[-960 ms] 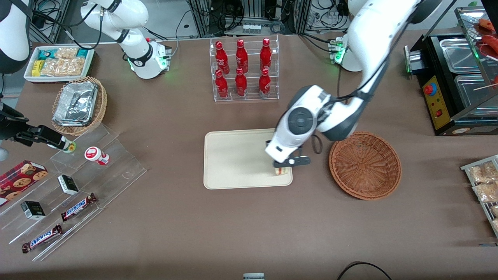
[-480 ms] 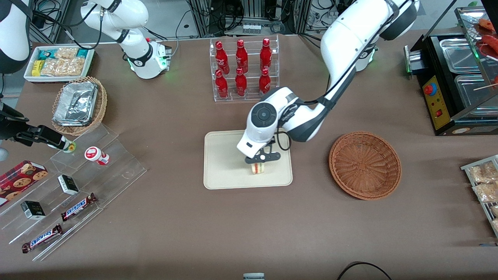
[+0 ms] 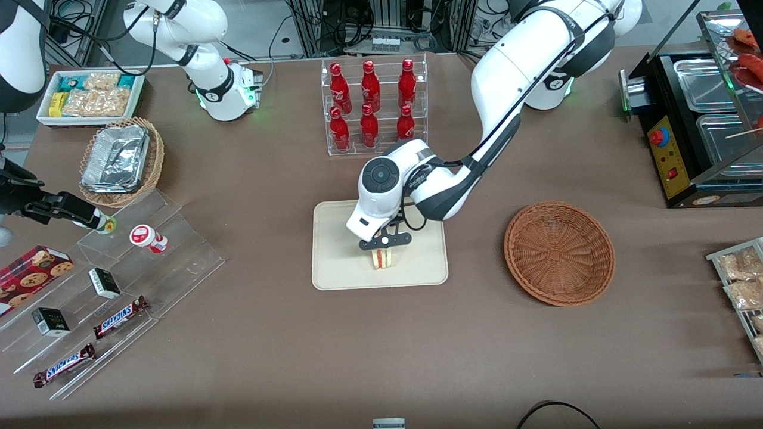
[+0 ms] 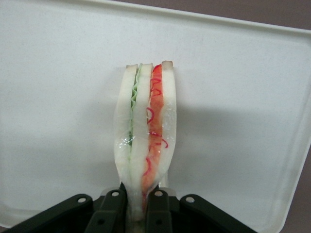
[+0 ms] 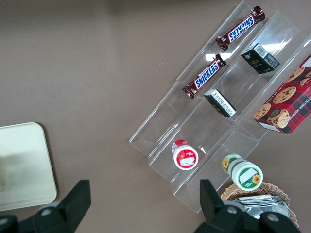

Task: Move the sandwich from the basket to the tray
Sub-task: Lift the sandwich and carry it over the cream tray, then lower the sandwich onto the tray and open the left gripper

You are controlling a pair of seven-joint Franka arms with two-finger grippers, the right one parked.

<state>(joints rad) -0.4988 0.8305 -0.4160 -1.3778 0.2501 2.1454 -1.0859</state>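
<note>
The basket held nothing. Over the tray, the gripper clamped the sandwich; the wrist view showed its red and green filling.

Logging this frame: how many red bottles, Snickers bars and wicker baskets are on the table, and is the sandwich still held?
Red bottles: 6
Snickers bars: 2
Wicker baskets: 2, the empty reddish-brown basket and a tan one holding foil containers
Total: 10
The hand, over the tray, is shut on the sandwich.
</note>
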